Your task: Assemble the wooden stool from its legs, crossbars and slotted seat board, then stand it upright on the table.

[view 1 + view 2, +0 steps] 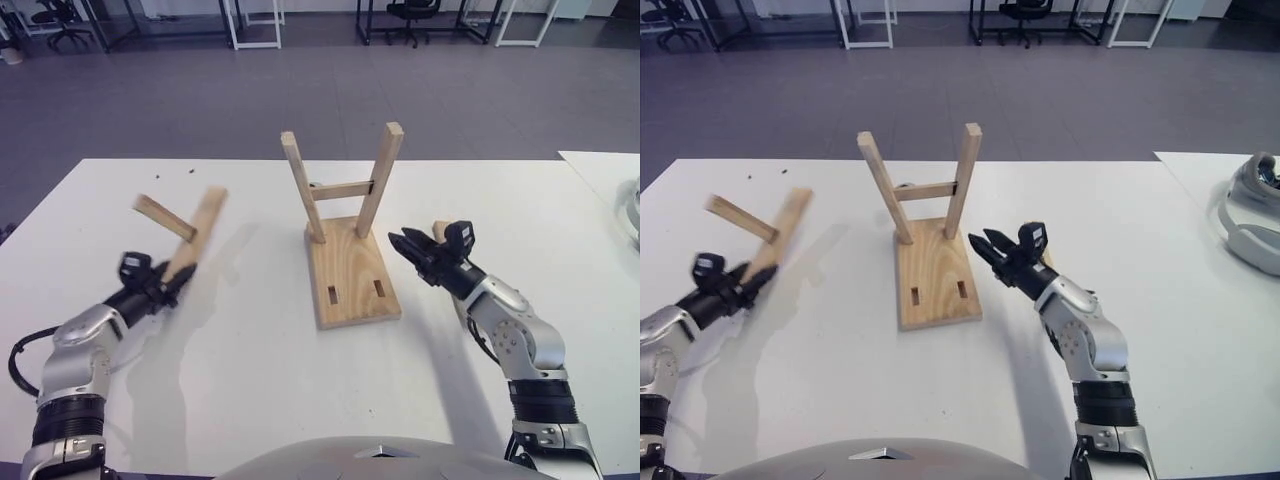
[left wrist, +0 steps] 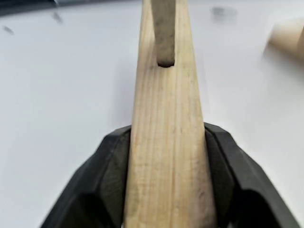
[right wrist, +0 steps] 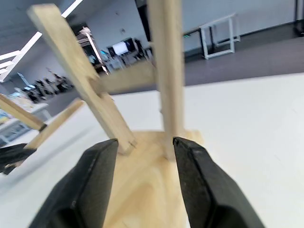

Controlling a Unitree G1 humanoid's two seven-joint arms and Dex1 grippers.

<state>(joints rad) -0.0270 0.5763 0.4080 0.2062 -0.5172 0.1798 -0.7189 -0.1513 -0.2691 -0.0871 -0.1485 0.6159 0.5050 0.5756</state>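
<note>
Your left claw (image 1: 172, 287) is clenched on the pale wooden leg with crossbar (image 1: 200, 230). The right claw (image 1: 407, 241) is spread beside the flat slotted wooden seat board (image 1: 352, 265), mid-counter. Bring the leg upright, then centre it over the empty near slot (image 1: 332, 294).

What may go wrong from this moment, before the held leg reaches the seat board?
1. The left gripper holds the leg near one end. The long free part, with its crossbar, may twist in the fingers.
2. The open right gripper is close to the seat board and the two standing legs. A bump may shift the board and move its empty slots out of line.
</note>
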